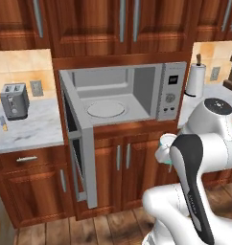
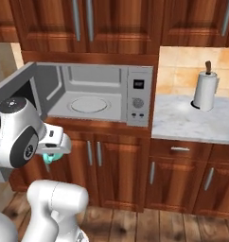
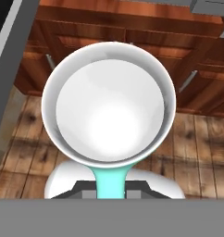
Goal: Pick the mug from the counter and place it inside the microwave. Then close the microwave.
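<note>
Currently I hold the mug by its teal handle, gripper clamped shut — rigid, light, likely slippery; avoid tilting.

A home kitchen; dark wooden cabinets above and below a marble counter; a built-in microwave with its door open; a toaster, paper towel roll, tiled backsplash, plank floor

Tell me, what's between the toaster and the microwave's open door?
Bare marble counter and tiled wall with an outlet, as the left base view shows. The toaster sits left, with a small item in front of it; the microwave door swings out left.
</note>
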You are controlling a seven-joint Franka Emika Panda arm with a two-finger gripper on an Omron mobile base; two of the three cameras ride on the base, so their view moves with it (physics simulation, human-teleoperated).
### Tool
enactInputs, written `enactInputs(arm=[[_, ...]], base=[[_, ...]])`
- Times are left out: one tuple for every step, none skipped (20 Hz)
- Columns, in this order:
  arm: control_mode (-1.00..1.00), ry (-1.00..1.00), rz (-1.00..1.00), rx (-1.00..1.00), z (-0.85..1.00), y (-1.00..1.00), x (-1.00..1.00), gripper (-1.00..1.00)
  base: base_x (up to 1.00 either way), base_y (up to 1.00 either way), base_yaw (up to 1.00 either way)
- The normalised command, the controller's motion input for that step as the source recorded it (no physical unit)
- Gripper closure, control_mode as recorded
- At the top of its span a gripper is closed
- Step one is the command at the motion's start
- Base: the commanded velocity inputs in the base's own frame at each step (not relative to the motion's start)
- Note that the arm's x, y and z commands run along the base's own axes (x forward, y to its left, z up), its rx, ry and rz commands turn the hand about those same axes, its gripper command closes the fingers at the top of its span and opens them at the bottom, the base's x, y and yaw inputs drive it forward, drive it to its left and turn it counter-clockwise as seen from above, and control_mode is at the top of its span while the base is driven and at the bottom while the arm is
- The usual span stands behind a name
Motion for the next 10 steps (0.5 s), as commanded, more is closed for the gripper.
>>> enactInputs(arm=[[1.0,0.0,0.0,0.0,0.0,0.0,0.0,1.0],[1.0,0.0,0.0,0.0,0.0,0.0,0.0,1.0],[1.0,0.0,0.0,0.0,0.0,0.0,0.0,1.0],[1.0,0.0,0.0,0.0,0.0,0.0,0.0,1.0],[1.0,0.0,0.0,0.0,0.0,0.0,0.0,1.0],[1.0,0.0,0.0,0.0,0.0,0.0,0.0,1.0],[1.0,0.0,0.0,0.0,0.0,0.0,0.0,1.0],[1.0,0.0,0.0,0.0,0.0,0.0,0.0,1.0],[1.0,0.0,0.0,0.0,0.0,0.0,0.0,1.0],[1.0,0.0,0.0,0.0,0.0,0.0,0.0,1.0]], base=[[0.35,0.0,0.17],[0.32,0.0,0.17],[0.31,0.0,0.17],[0.31,0.0,0.17],[0.28,0.0,0.16],[0.26,0.0,0.15],[0.2,0.0,0.15],[0.16,0.01,0.13],[0.14,0.04,0.12],[0.1,0.09,0.09]])
